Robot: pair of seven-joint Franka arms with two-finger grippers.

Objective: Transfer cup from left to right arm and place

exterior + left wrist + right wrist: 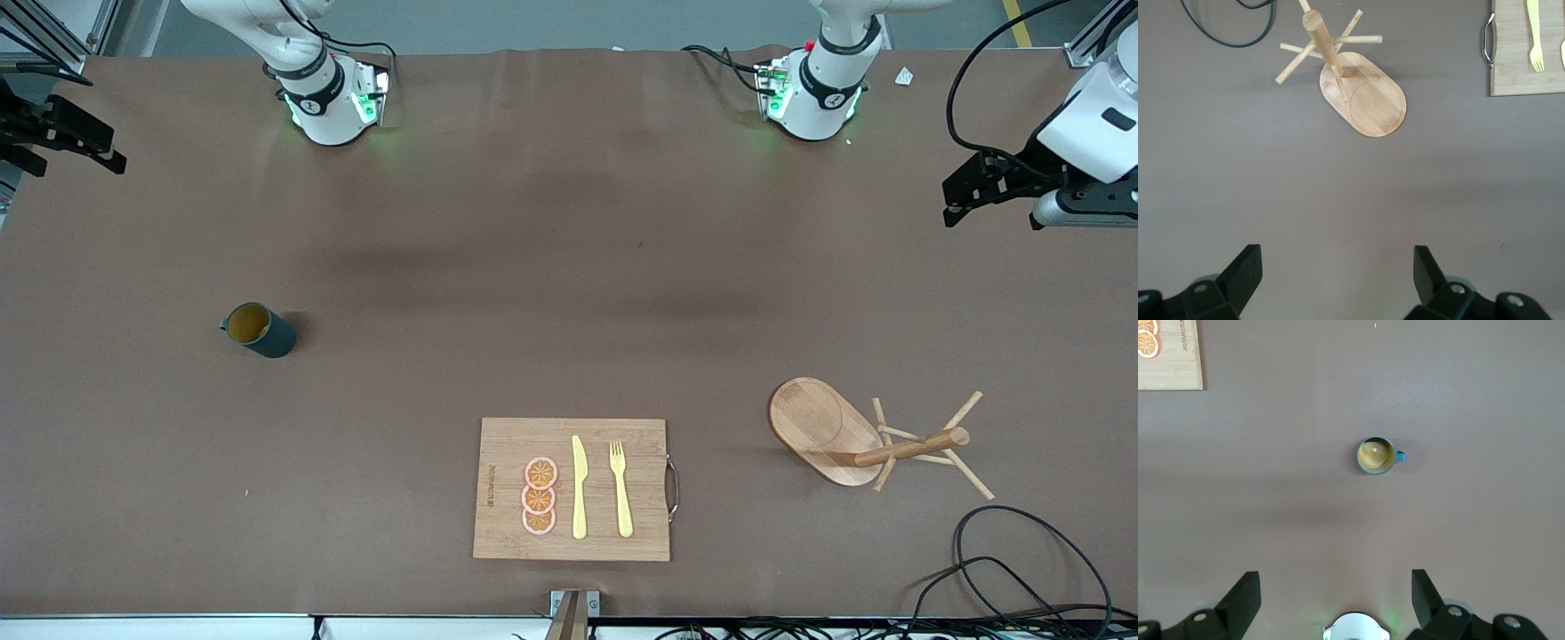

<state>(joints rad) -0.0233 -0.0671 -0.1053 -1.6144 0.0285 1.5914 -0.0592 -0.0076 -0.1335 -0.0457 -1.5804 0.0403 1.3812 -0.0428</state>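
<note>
Teal cup stands upright on the bench toward the right arm's end, untouched, while the left hand and right hand hang open above bare bench

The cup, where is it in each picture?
Front view: the cup stands upright on the table toward the right arm's end, farther from the camera than the wooden board.
Left wrist view: not in it.
Right wrist view: near the middle, seen from above, tan inside showing.
Shared landmark: the wooden board, with a piece of it showing in both wrist views.
</note>
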